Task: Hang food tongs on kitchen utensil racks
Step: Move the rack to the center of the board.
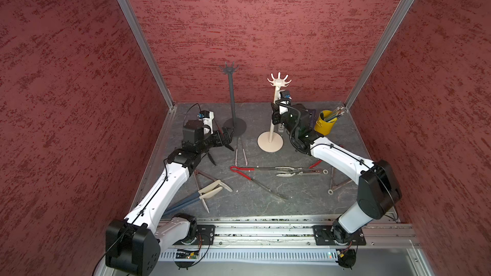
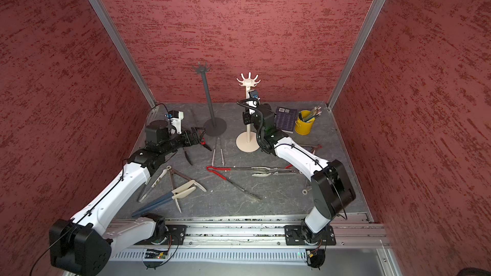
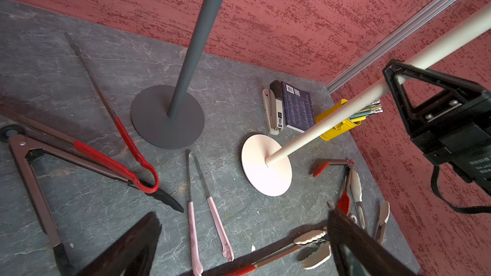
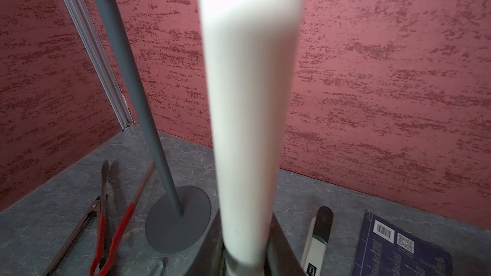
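We see soft, even overhead light in both top views, with short, faint shadows on the grey table [image 1: 300, 195]. Wide lenses splay the wall rails [image 1: 138, 35] outward. In the right wrist view the cream-white rack pole [image 4: 247, 128] looms blurred, its upper end glaring white. In the left wrist view the fingers [image 3: 132, 245] of the left gripper [image 3: 242, 211] are dark blurs.

In both top views two racks stand side by side at the back of the table [image 1: 305, 197]: the left-hand rack [image 1: 232, 102] and the right-hand rack [image 1: 265, 146]. Right of these, pencils [image 1: 335, 114] stand in a cup [image 1: 323, 127]; a book [image 2: 286, 119] lies between cup and right-hand rack. One pair of tongs [image 1: 236, 155] lies just before the left-hand rack's base, crossed tongs [image 1: 284, 174] at the table's centre, heaped tongs [image 1: 212, 191] at its lower left.
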Tool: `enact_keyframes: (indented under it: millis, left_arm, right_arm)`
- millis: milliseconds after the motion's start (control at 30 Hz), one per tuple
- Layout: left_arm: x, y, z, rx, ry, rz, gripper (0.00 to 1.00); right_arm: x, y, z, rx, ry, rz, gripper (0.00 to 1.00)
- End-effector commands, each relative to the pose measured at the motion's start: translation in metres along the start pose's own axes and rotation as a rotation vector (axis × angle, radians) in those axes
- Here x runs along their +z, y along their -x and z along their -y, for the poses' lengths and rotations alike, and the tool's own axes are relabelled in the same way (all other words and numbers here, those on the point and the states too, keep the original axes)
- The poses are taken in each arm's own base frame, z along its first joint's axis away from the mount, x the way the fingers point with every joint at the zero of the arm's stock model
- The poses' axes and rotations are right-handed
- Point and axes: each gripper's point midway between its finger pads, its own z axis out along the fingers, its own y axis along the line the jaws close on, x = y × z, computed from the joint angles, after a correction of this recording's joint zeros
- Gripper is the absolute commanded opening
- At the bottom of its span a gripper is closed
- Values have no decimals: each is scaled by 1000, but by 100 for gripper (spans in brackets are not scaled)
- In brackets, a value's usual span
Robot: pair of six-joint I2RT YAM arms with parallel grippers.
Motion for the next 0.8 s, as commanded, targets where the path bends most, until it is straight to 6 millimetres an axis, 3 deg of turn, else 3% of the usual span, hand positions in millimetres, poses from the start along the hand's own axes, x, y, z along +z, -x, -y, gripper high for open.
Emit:
enact_keyframes:
  millis: [0,533,767]
  left_arm:
    - [2,8,7,22,-6,25,100]
    - [-3,-10,6,24,11,-7,100]
    - [-4,-13,5,31,17,-21,100]
  right_arm:
    - [-23,65,10,21,-47,204,0]
    - [-26,68,41,51,-109,236,0]
    - [-22,61,50,73,-117,233,0]
